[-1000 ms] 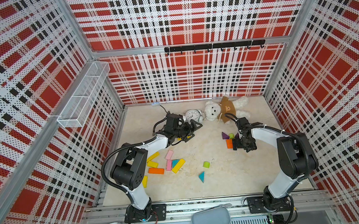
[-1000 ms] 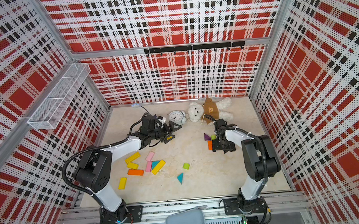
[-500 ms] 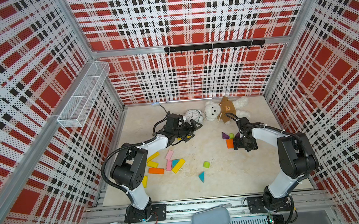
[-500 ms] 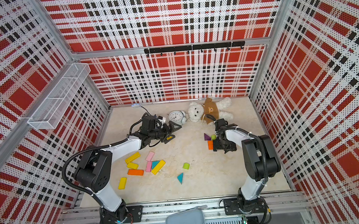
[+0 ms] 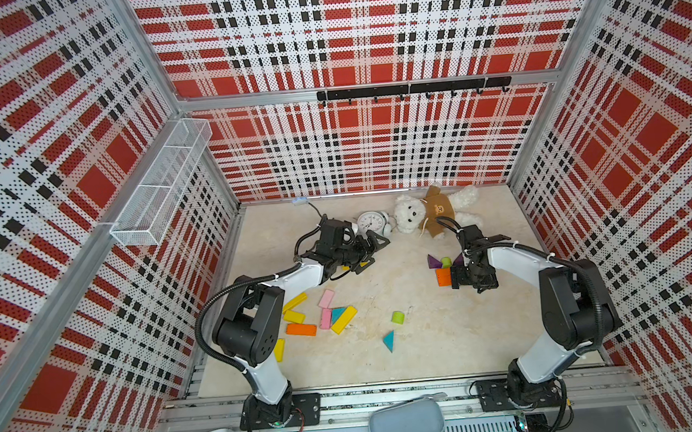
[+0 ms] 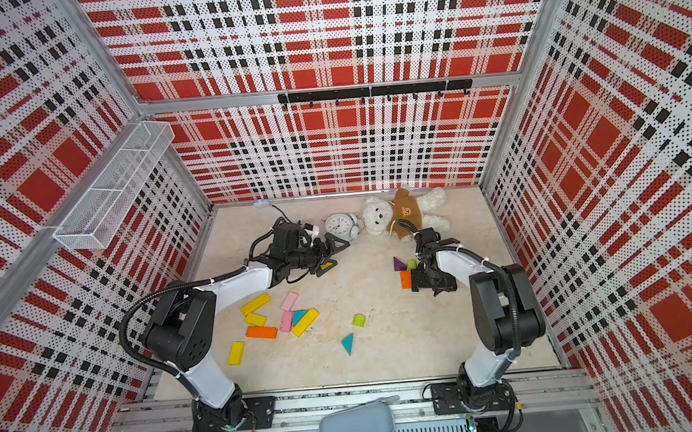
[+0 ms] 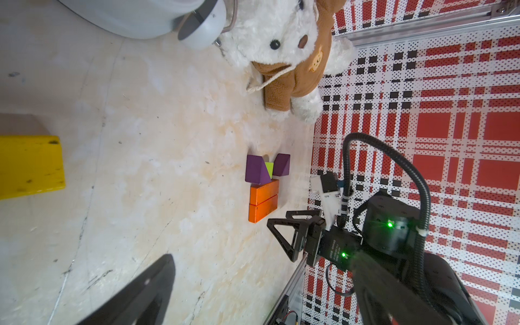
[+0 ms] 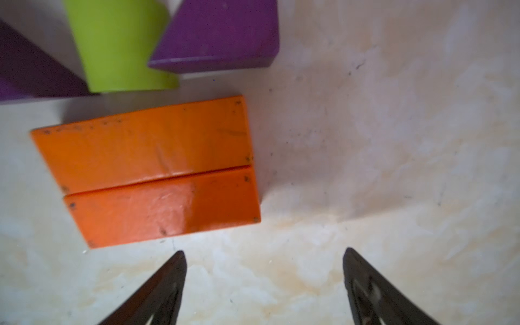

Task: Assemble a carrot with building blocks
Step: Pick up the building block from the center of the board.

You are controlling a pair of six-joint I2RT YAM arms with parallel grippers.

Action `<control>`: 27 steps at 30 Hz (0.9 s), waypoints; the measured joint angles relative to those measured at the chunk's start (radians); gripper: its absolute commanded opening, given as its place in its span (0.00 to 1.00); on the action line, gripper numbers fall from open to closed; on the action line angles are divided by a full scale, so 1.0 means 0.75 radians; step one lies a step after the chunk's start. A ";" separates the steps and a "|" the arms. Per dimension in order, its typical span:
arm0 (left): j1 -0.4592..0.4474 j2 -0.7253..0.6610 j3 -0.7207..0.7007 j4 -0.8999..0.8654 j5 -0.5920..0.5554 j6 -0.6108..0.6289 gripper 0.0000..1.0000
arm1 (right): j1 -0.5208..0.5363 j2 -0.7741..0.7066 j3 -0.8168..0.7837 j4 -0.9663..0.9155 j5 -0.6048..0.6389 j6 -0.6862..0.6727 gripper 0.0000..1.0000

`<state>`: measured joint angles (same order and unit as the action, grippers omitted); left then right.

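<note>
Blocks (image 7: 263,194): two orange bars (image 8: 146,146), two purple triangles (image 8: 216,33), seemingly one lime stub (image 8: 118,47); left claw (image 5: 372,253), right claw (image 8: 264,251) spread.

We see bare surface (image 5: 399,282) between scattered blocks (image 5: 343,320) and orange bars (image 5: 443,277); clock (image 5: 370,223) and teddy bear (image 5: 409,216) crowd the back.

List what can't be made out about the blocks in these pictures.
- Yellow block under the left gripper: nearly covered by it in both top views, cut by the edge in the left wrist view; contact cannot be told.
- Orange bars: partly under the right gripper in both top views.
- One purple triangle and green stub: cut off, blurred, right wrist view.
</note>
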<state>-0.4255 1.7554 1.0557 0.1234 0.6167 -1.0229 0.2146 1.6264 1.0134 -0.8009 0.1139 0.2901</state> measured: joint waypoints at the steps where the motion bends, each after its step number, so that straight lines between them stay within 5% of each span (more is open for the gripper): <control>1: 0.011 -0.002 0.000 0.000 -0.001 0.001 1.00 | 0.014 -0.039 0.003 -0.014 0.000 0.007 0.86; 7: 0.137 -0.057 0.000 -0.031 -0.028 0.020 1.00 | 0.280 -0.170 0.131 -0.076 0.019 0.082 0.85; 15: 0.359 -0.194 0.000 -0.102 -0.129 0.083 1.00 | 0.617 0.028 0.375 -0.074 0.084 0.196 0.92; 17: 0.385 -0.227 0.001 -0.134 -0.160 0.107 0.99 | 0.651 0.072 0.413 -0.075 0.119 0.205 0.99; 24: 0.392 -0.391 0.029 -0.260 -0.301 0.207 0.99 | 0.685 0.081 0.383 0.065 0.205 0.217 1.00; 27: 0.392 -0.472 0.053 -0.326 -0.398 0.262 0.99 | 0.690 0.081 0.335 0.162 0.108 0.171 0.76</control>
<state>-0.1314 1.4017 1.0958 -0.1211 0.3183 -0.8265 0.7322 1.6871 1.2648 -0.6796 0.1947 0.4187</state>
